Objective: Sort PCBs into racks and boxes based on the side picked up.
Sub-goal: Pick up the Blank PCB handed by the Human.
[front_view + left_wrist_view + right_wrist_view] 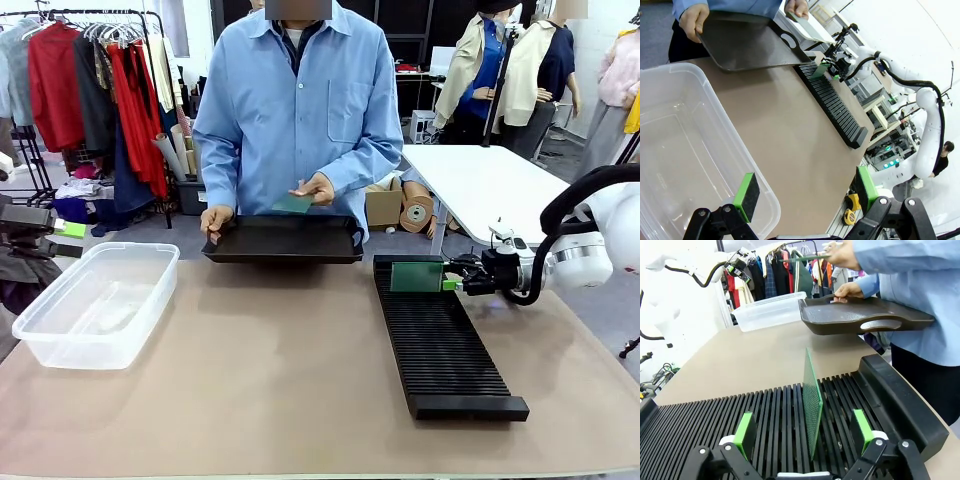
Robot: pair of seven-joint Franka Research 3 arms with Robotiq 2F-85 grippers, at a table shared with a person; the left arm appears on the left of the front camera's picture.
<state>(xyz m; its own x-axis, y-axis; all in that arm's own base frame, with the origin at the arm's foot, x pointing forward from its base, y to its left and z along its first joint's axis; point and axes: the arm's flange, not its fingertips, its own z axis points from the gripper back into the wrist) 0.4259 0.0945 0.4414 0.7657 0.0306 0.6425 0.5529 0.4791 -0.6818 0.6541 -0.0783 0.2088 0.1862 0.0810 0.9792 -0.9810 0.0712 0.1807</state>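
My right gripper (pixel 804 432), released, straddles one PCB (pixel 811 400) slotted in the rack (pixel 715 420); the person's hand (pixel 318 186) holds a second PCB (pixel 292 204), box (pixel 70 348) empty.

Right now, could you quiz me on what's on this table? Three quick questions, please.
1. True or false: a PCB stands upright in the rack.
2. The clear box sits on the robot's: A) left side B) right side C) dead centre.
3. Fill in: the right gripper has its jaws ____ on either side of that board.
Key: 1 true; 2 A; 3 open.
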